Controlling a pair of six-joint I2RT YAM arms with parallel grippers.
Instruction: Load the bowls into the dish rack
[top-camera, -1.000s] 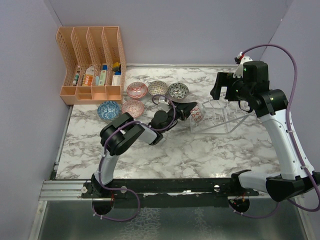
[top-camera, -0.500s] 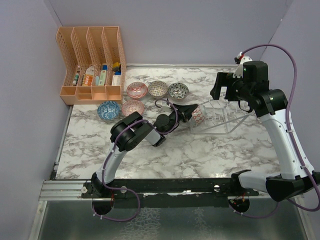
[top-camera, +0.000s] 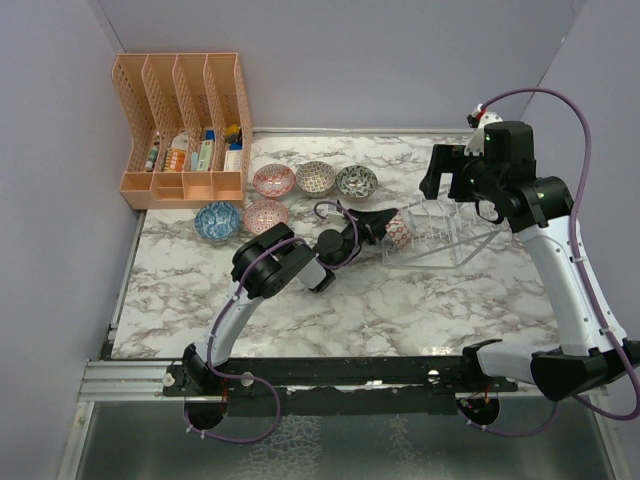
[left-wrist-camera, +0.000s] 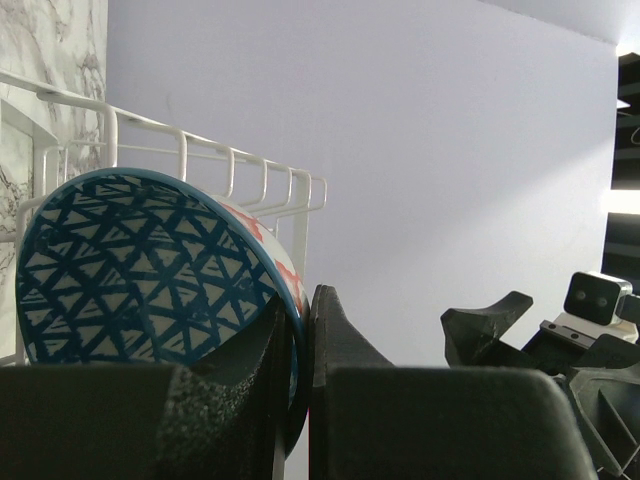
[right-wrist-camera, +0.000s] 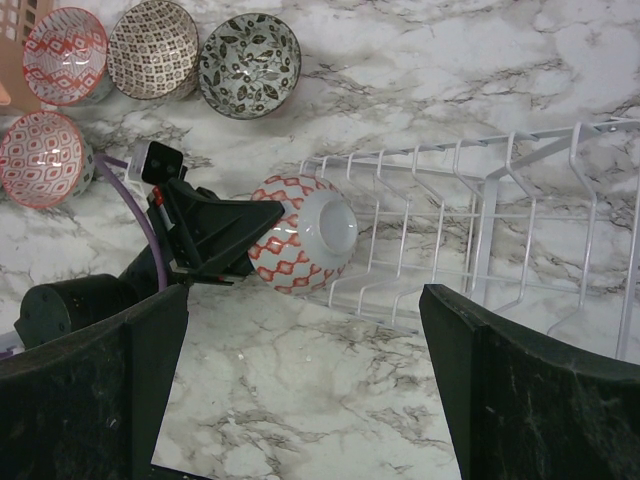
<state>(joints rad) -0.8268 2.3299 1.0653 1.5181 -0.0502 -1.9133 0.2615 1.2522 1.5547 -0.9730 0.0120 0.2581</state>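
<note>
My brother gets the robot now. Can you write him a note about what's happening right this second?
Left claw: shut on the rim of one bowl, tipped on its side at the left end of the dish rack.
Right claw: open, holding nothing, above the rack.
Five other bowls sit on the table, left of the rack.
Done: no bowl let go in the rack yet.
Left: seat this bowl, then load the five.

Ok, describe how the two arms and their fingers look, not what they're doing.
The left arm and right arm match: white tubular links between chunky black joints, black bases. A thin purple cable loops along each. The left arm's fingers are matte black wedges, one faced with rough foam; the right arm's fingers are broad black slabs, lightly scuffed.
</note>
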